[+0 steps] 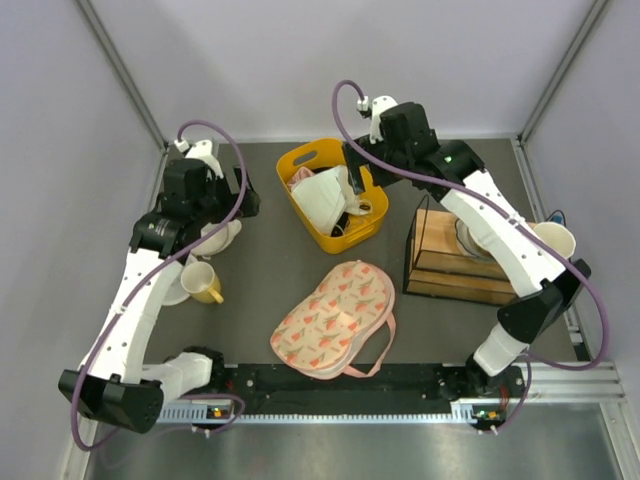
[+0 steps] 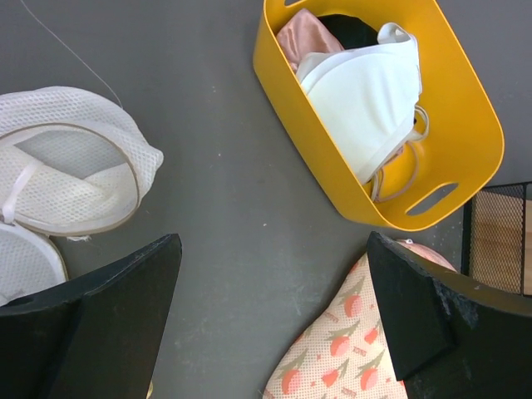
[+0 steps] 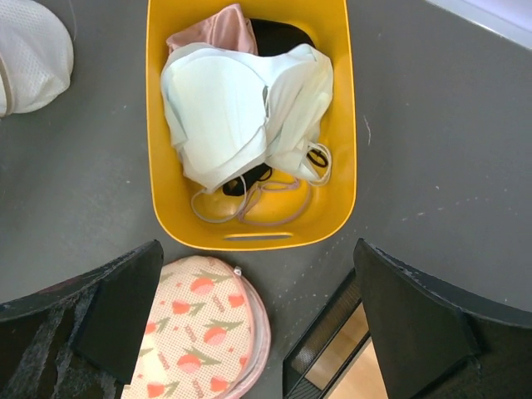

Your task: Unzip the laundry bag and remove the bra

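Observation:
The pale pink laundry bag (image 1: pixel 335 318) with orange-red prints lies flat on the dark table near the front middle. A loose pink edging strip curves along its near right side. It also shows in the left wrist view (image 2: pixel 332 349) and in the right wrist view (image 3: pixel 204 332), where its zip pull sits at the top edge. A white padded bra (image 1: pixel 322 195) lies in the yellow basket (image 1: pixel 372 228), on top of a pink and a black garment; it also shows in both wrist views (image 2: pixel 357 91) (image 3: pixel 233 100). My left gripper (image 1: pixel 225 200) (image 2: pixel 274 249) and right gripper (image 1: pixel 365 160) (image 3: pixel 258 249) are open, empty and held high.
White mesh pouches (image 2: pixel 66 158) and a yellow mug (image 1: pixel 203 282) sit at the left under my left arm. A black wire-frame box with a wooden base (image 1: pixel 450 250) stands right of the basket. A white cup (image 1: pixel 555 240) is at the far right.

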